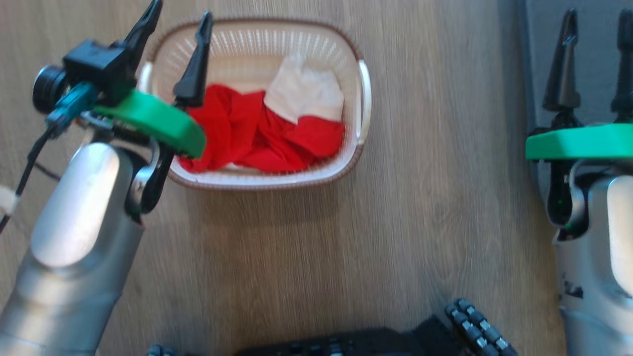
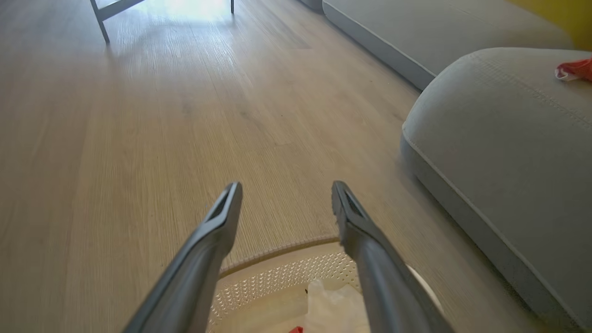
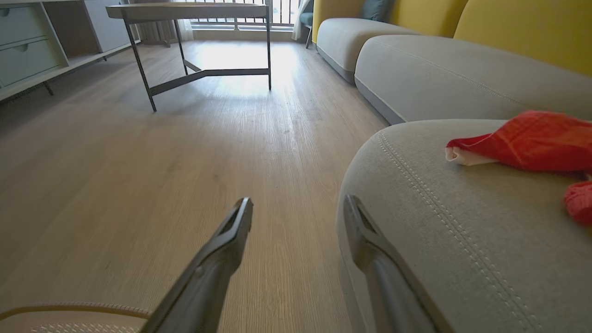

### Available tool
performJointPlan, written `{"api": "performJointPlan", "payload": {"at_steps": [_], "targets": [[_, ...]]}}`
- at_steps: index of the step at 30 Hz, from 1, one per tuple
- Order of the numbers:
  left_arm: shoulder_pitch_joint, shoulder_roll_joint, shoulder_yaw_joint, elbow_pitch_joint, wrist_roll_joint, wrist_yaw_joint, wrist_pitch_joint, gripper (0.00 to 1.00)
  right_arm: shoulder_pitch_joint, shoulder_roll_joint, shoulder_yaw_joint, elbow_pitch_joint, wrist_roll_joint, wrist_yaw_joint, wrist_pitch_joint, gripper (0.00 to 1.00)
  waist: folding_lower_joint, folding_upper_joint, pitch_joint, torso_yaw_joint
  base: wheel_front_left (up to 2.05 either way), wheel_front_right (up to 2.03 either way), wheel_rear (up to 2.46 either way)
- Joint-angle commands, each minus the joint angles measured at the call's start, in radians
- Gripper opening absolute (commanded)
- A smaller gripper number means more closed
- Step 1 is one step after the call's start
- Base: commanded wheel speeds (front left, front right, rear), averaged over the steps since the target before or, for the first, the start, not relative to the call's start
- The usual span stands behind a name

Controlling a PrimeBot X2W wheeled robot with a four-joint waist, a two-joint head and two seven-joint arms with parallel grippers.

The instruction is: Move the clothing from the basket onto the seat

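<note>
The cream basket (image 1: 363, 94) with a brown rim stands on the wood floor and holds crumpled red and white clothing (image 1: 277, 128). My left gripper (image 1: 180, 12) hovers open over the basket's left end, nothing between its fingers. In the left wrist view the left gripper (image 2: 286, 187) points past the basket rim (image 2: 277, 252). My right gripper (image 1: 598, 20) is open at the edge of the grey seat (image 1: 598, 64). In the right wrist view the right gripper (image 3: 298, 203) reaches the rounded corner of the seat (image 3: 462, 240), where a red garment (image 3: 532, 138) lies.
A metal-legged table (image 3: 194, 14) and a low cabinet (image 3: 27, 51) stand far across the floor. More grey sofa cushions (image 3: 430, 69) with yellow backs line the right side. The robot's dark base (image 1: 346, 341) shows at the head view's bottom edge.
</note>
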Motion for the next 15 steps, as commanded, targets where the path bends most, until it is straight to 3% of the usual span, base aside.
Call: {"api": "performJointPlan", "payload": {"at_steps": [1, 7, 15], "targets": [[-0.038, 0.029, 0.008, -0.027, 0.022, -0.003, 0.027, 1.0, -0.003, 0.012, 0.011, -0.031, 0.007, 0.007, -0.006, 1.0, -0.0005, 0.0001, 0.112, -0.01, 0.0, 0.0, 0.0], [-0.086, 0.025, -0.056, 0.021, 0.055, -0.011, 0.135, 1.0, -0.014, 0.014, 0.022, -0.014, 0.014, 0.007, -0.006, 1.0, -0.0005, 0.0001, 0.099, -0.031, 0.0, 0.0, 0.0], [-0.186, 0.01, -0.154, 0.148, 0.098, -0.02, 0.387, 1.0, -0.001, 0.015, 0.052, -0.011, 0.063, 0.007, -0.006, 1.0, -0.0005, 0.0001, 0.084, -0.097, 0.0, 0.0, 0.0]]}}
